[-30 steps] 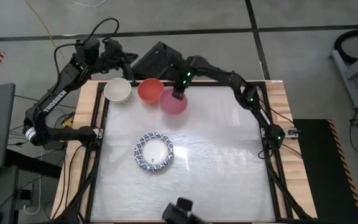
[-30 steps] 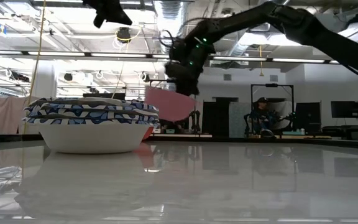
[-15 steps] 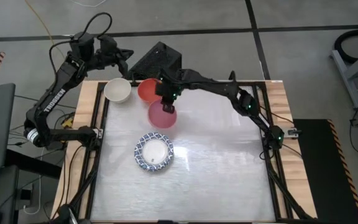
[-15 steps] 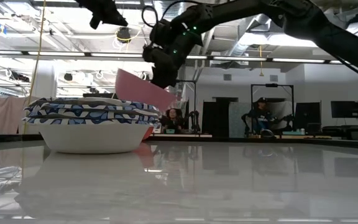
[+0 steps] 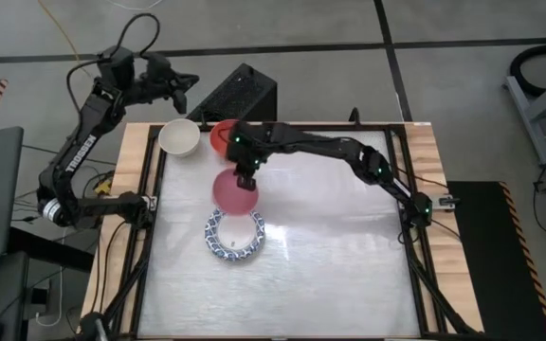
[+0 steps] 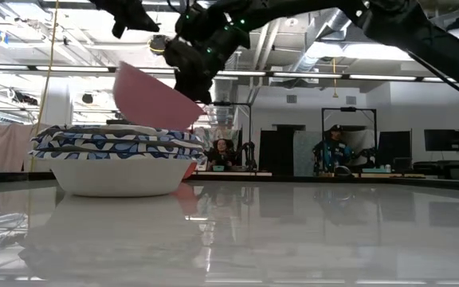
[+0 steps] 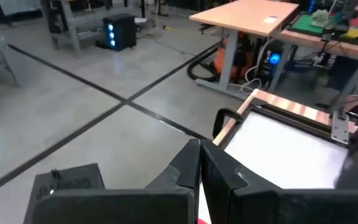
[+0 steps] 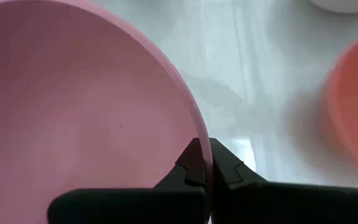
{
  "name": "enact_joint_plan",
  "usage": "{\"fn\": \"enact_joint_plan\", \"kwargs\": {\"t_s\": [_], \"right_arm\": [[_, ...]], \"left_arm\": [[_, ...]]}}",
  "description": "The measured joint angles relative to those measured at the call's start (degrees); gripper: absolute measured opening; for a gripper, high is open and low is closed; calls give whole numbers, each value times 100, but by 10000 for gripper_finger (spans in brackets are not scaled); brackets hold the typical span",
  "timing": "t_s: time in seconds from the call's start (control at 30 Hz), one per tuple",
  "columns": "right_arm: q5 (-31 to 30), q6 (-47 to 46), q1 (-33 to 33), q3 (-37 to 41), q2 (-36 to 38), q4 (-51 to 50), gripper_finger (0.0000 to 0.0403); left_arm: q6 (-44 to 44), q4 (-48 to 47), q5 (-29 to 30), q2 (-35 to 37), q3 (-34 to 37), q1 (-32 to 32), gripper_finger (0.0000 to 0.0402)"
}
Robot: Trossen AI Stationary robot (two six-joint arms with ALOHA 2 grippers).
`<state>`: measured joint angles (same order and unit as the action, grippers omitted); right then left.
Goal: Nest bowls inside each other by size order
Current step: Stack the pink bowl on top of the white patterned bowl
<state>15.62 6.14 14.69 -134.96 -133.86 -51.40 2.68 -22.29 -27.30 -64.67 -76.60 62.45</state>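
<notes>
Waiting off the table's far-left corner: left gripper (image 5: 180,87), fingers pressed together on nothing, near the cream-white bowl (image 5: 179,138). Carried tilted above the blue-and-white stack (image 5: 235,235): pink bowl (image 5: 235,190), rim pinched between the right gripper (image 5: 246,172) fingers; red bowl (image 5: 224,135) behind. Risk: a one-edge pinch may slip, dropping it askew.

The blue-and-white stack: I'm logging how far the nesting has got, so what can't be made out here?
- Count of bowls in the blue-and-white stack: their rims overlap in the low view, and the pink bowl covers part of it from above.
- Red bowl: half hidden by the right gripper arm in the high view.
</notes>
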Motion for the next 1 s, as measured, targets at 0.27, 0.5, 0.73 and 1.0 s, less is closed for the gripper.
{"fn": "enact_joint_plan", "kwargs": {"t_s": [0.27, 0.5, 0.73, 1.0], "right_arm": [[-631, -260, -608, 0, 0, 101, 8], [-704, -1131, -882, 0, 1, 68, 8], [-1077, -1384, -1117, 24, -207, -59, 8], [-1151, -1818, -1125, 26, -225, -201, 8]], "left_arm": [[419, 399, 241, 629, 0, 20, 2], [336, 311, 1284, 1102, 0, 22, 2], [190, -244, 1584, 1628, -2, 22, 2], [-38, -298, 1601, 1980, -2, 22, 2]]}}
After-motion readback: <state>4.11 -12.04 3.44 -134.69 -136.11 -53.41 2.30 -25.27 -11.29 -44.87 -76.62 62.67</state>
